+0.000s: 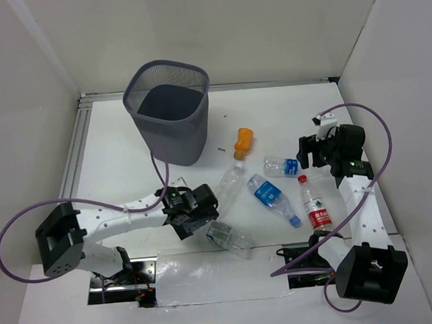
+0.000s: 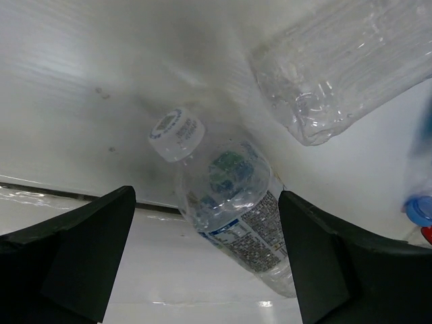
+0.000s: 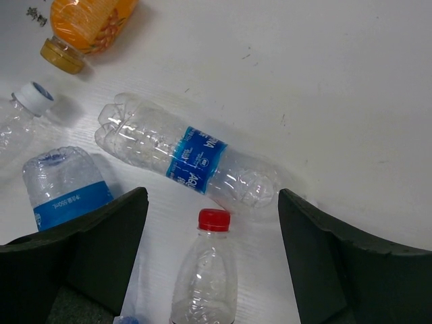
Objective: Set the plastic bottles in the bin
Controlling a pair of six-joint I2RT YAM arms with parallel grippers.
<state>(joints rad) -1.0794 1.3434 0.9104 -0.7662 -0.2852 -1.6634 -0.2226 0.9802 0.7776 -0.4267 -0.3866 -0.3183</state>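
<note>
Left gripper (image 2: 206,197), jaws wide and empty, has the pale-labelled bottle (image 2: 236,209) centred between them. The bottle's long axis runs diagonally, cap toward upper left.

The top camera sits high behind the arms (image 1: 124,212), looking down on the whole table (image 1: 120,160). Each wrist camera looks down from very close. Top and right wrist both see the red-capped bottle (image 1: 315,206).

Clear gap between bottles (image 1: 269,194) and bin (image 1: 172,141)
</note>
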